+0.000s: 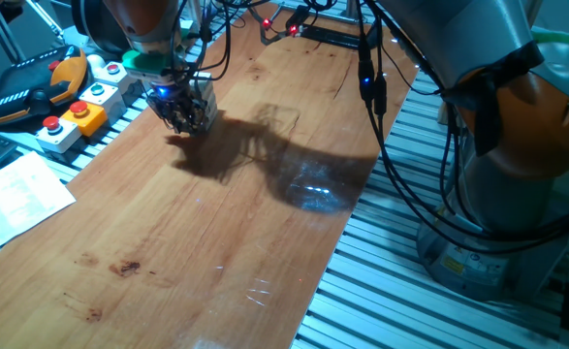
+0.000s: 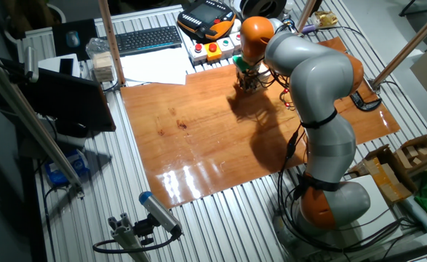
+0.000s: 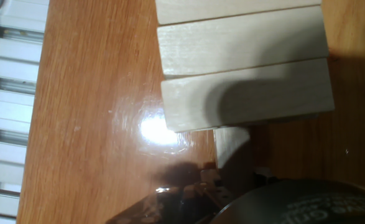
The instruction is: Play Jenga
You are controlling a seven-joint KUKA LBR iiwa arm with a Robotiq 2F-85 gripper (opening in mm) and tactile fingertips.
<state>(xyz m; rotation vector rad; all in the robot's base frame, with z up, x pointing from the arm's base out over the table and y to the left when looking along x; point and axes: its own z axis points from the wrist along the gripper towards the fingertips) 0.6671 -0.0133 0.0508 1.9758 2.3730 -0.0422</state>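
The Jenga tower [image 3: 241, 68] stands at the far edge of the wooden desk [image 1: 197, 242], near the grey button boxes [image 1: 80, 111], and the tool [image 1: 179, 114] is right down at it. In the hand view the top layer shows as three pale blocks lying side by side, edges flush, with a crosswise block [image 3: 232, 144] of the layer below peeping out under the nearest one. No loose block lies on the desk in any view, so by my judgement no block has been drawn out and set on top yet; the pull and the restacking are both left to do.

The tower sits directly under and just ahead of the tool, whose dark body fills the bottom of the hand view. In both fixed views the tool hides the tower. Whether the fingers are spread or closed, or touching a block, I cannot tell.
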